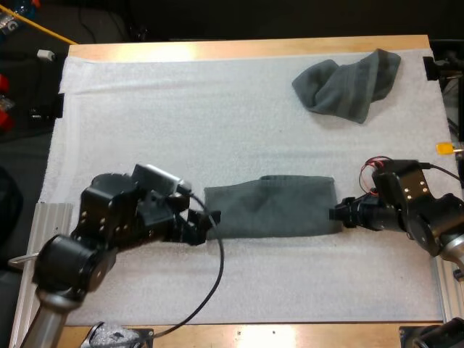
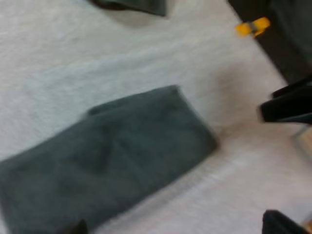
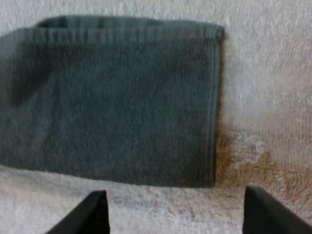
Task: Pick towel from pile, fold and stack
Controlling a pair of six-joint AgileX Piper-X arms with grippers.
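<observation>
As the left hand [image 1: 205,226] and right hand [image 1: 335,213] hang spread at the towel [image 1: 272,206] ends, uneven pinching may skew it

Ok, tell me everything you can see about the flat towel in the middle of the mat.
The flat towel is dark grey-green terry cloth, folded into a long rectangle with a ribbed hem along one edge. It lies flat on the white mat, lengthwise between the arms. The left gripper is at one short end, the right gripper at the other, open and clear of the cloth. The left one does not touch it either.
</observation>
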